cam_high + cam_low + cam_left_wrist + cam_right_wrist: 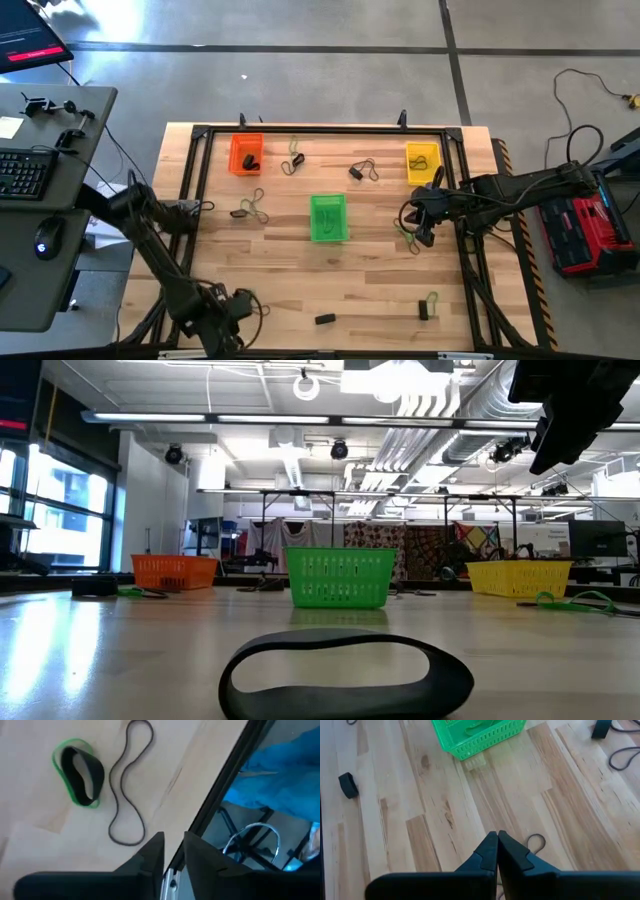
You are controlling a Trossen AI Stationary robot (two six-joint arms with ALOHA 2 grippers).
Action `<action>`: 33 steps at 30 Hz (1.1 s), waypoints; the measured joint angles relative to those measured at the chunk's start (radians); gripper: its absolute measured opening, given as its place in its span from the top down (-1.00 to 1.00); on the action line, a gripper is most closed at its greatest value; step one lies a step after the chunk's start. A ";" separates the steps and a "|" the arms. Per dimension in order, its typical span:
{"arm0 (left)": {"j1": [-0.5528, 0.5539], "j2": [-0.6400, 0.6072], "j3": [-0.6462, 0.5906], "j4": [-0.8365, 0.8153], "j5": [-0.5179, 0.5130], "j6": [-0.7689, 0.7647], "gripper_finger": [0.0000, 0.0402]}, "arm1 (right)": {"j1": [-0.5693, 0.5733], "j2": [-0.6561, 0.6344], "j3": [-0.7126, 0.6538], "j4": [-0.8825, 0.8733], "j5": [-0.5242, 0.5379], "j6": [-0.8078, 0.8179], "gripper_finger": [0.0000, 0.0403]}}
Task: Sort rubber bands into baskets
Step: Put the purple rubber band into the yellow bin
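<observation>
Three baskets stand on the wooden table: orange (246,153) at the far left, green (328,217) in the middle, yellow (422,163) at the far right. Rubber bands lie scattered flat on the wood. My left gripper (194,209) hangs near the table's front frame rail, pointing down, open by a narrow gap (174,851) and holding nothing. Beside it lie a green band around a broad black one (79,775) and a thin black loop (129,785). My right gripper (425,235) is shut (497,837) above the wood, right of the green basket (477,737), holding nothing.
More bands lie near the orange basket (293,158), between the baskets at the back (363,171), and near the front edge (325,319) (428,305). A broad black band (345,678) lies close before the low camera. A black frame (330,130) borders the table.
</observation>
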 joint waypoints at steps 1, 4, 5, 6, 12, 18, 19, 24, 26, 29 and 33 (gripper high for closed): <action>0.000 0.014 0.000 0.002 0.000 -0.009 0.60 | 0.000 0.000 0.000 0.000 0.000 -0.003 1.00; 0.008 0.057 0.001 -0.001 0.000 -0.034 0.46 | 0.000 0.000 0.000 0.000 0.000 -0.014 1.00; 0.012 0.069 0.001 0.002 0.002 -0.038 0.42 | 0.000 0.000 0.000 0.000 0.000 -0.020 1.00; 0.016 0.083 0.001 0.009 0.003 -0.042 0.38 | 0.000 0.000 0.000 0.000 0.000 -0.020 1.00; 0.030 0.150 0.000 0.060 0.021 -0.025 0.23 | 0.000 0.000 0.000 0.000 0.000 -0.020 1.00; 0.041 0.189 0.000 -0.004 0.061 -0.077 0.19 | 0.000 0.000 0.000 0.000 0.000 -0.020 1.00; 0.042 0.191 0.000 -0.021 0.064 -0.093 0.19 | 0.000 0.000 0.000 0.000 0.000 -0.020 1.00; 0.043 0.191 -0.020 -0.037 0.058 -0.121 0.19 | 0.000 0.000 0.000 0.000 0.000 -0.026 1.00; 0.043 0.191 -0.034 -0.011 0.057 -0.118 0.19 | 0.000 0.000 0.000 0.000 0.000 -0.028 1.00; 0.044 0.191 -0.059 0.066 0.056 -0.101 0.19 | 0.000 0.000 0.000 0.000 0.000 -0.028 1.00; 0.044 0.191 -0.081 0.070 0.055 -0.101 0.19 | 0.000 0.000 0.000 0.000 0.000 -0.030 1.00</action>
